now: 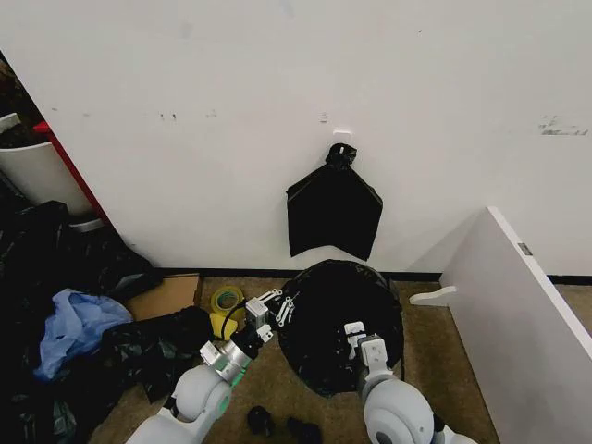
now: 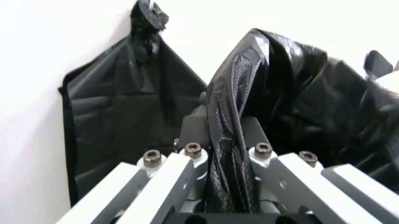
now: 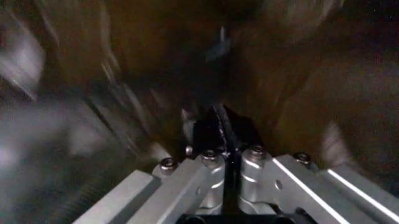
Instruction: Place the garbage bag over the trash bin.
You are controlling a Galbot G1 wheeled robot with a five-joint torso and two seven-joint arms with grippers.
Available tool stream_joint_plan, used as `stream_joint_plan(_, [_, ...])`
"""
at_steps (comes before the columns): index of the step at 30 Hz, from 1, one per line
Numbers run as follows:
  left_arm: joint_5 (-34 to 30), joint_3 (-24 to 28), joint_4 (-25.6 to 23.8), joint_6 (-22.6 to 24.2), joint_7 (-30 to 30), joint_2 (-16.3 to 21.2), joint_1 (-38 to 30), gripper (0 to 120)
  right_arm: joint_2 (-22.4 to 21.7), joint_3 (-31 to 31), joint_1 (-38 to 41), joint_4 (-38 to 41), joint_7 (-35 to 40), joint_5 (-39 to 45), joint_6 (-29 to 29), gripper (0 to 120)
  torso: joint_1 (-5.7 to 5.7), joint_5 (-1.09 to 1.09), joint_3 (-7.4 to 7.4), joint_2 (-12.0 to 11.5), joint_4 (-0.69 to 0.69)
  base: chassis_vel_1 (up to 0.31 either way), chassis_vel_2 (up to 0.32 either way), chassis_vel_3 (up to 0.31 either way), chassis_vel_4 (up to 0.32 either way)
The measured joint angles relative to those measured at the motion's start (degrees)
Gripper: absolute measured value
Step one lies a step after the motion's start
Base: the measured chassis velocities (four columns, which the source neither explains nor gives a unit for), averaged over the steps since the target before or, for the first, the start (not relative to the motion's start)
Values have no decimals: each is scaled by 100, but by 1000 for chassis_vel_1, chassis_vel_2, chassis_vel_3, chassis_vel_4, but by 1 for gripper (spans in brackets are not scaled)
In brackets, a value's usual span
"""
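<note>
While I look down from the head camera, I see the thin, glossy black garbage bag [image 1: 335, 319] held up by my grippers as a round dark shape above the brown floor [image 1: 435, 361], close to the white wall [image 1: 277, 83]. I cannot see the trash bin itself, so I cannot tell if it stands under the plastic. My left gripper [image 1: 276, 308] is at the left edge of this bag, and in the left wrist view the left gripper [image 2: 225, 135] has its two fingers pressed together on a twisted fold of the garbage bag [image 2: 299, 88], which rises between them. My right gripper [image 1: 354, 335] is on the near part of the bag, a little to the right of the middle. In the right wrist view the right gripper [image 3: 219, 126] has its fingers closed against each other with dark plastic caught at the tips, and the surroundings there are too blurred for me to read. On the wall just behind the garbage bag hangs a flat black bag bunch with a knotted top [image 1: 334, 211]. A yellow roll of tape [image 1: 226, 300] lies on the floor just left of my left gripper, and a slanted white board [image 1: 518, 296] stands to the right.
</note>
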Motion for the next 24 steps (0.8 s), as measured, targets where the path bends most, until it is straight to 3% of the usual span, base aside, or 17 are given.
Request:
stream_joint_plan(12, [20, 165, 103, -309, 216, -202, -28, 5, 385, -48, 795, -611, 287, 934, 72, 0, 0, 0, 0, 0, 1, 0, 0, 0, 0])
stream_joint_plan(24, [32, 105, 89, -332, 233, -325, 50, 5, 582, -421, 939, -1443, 543, 55, 23, 0, 0, 0, 0, 0, 0, 0, 0, 0, 0])
